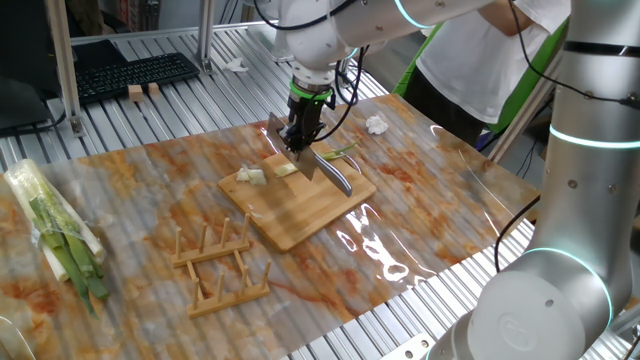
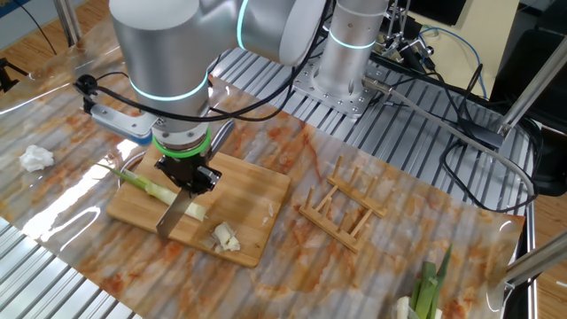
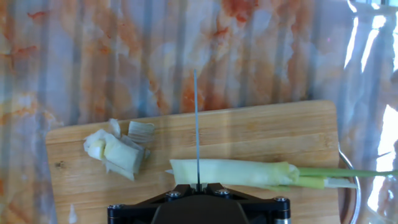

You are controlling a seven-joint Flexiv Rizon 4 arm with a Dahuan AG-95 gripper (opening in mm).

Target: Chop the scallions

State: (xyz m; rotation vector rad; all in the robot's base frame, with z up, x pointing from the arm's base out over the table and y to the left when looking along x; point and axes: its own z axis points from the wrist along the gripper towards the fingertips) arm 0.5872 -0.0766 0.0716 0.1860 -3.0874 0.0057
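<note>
Marbled orange-and-white sheeting is covering the table (image 1: 420,190), with ribbed metal showing along its edges, and a wooden board (image 1: 300,215) is lying near the middle of it. Over the board's far edge the gripper (image 1: 302,133) is hanging straight down, its fingers clamped on a knife (image 2: 177,213) whose flat blade is standing edge-down across the scallion stalk (image 3: 249,173). In the hand view the blade is showing only as a thin vertical line crossing the stalk close to its white left end. The stalk is lying lengthwise on the board, white at the left and fading to green at the right, where its thin green tips are running off the board's right edge. Left of the blade, a small heap of cut chunks (image 3: 118,149) is sitting on the board, apart from the stalk (pale white-green pieces, some curled).

In one fixed view a wooden rack (image 1: 215,262) is lying on the sheeting just nearer than the board, and a wrapped bundle of green stalks (image 1: 55,235) is resting at the far left. A crumpled white scrap (image 1: 376,125) is lying beyond the board to the right. At the far left, off the sheeting, a black keyboard (image 1: 135,72) is sitting.
</note>
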